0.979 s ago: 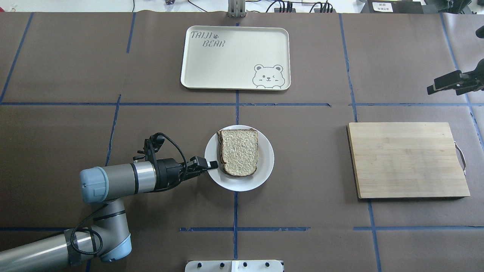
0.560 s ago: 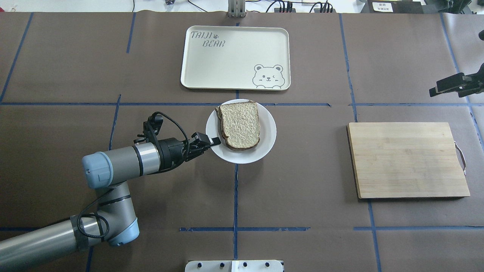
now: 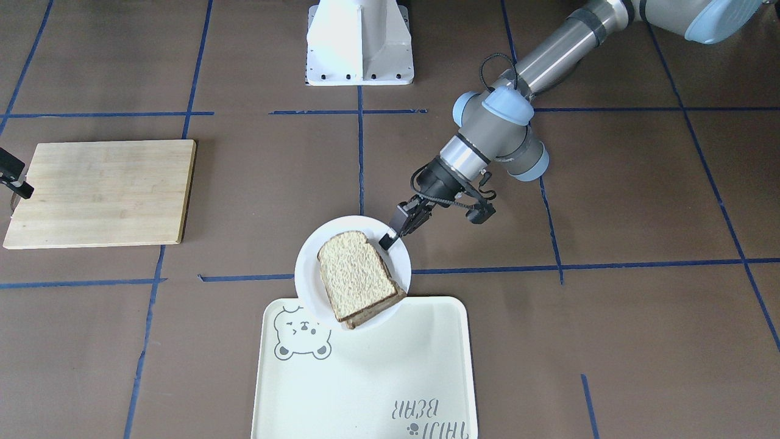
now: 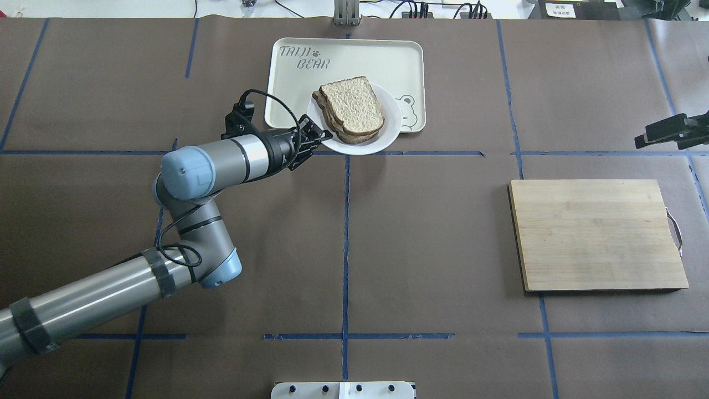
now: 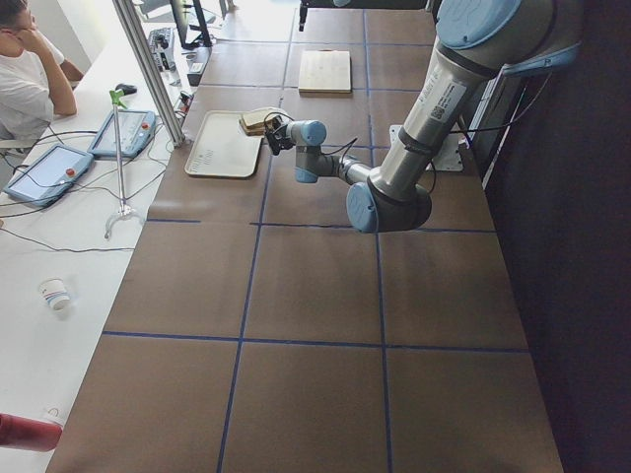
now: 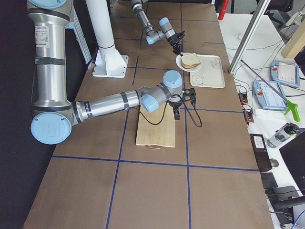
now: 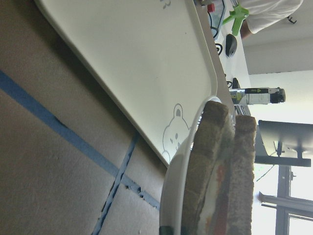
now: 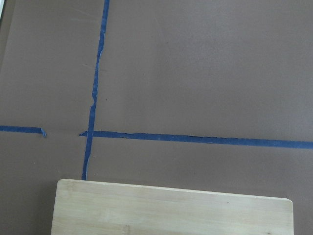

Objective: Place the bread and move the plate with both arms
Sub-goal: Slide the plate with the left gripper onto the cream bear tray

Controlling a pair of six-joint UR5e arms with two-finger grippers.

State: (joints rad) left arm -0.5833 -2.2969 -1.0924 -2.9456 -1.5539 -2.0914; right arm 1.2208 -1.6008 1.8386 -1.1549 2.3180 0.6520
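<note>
The white plate [image 4: 392, 122] carries the bread [image 4: 352, 104], a beige slice with dark crust lying on top of another slice. My left gripper [image 4: 321, 136] is shut on the plate's left rim and holds it over the near right corner of the cream bear tray [image 4: 293, 94]. In the front-facing view the plate [image 3: 306, 271] with the bread [image 3: 356, 277] overlaps the tray's edge, with the left gripper [image 3: 390, 238] at its rim. The left wrist view shows the plate rim [image 7: 176, 186] and bread crust [image 7: 210, 161] edge-on. My right gripper [image 4: 659, 133] hovers at the far right, empty; it is open.
A wooden cutting board [image 4: 598, 235] lies on the right half of the table, and its far edge shows in the right wrist view [image 8: 171, 210]. The white robot base [image 3: 359, 42] stands at the table's near middle. Blue tape lines cross the brown table cover.
My left gripper has carried the plate with the bread away from the robot, from the table's middle to over the tray's near corner. The right gripper has drifted slightly.
</note>
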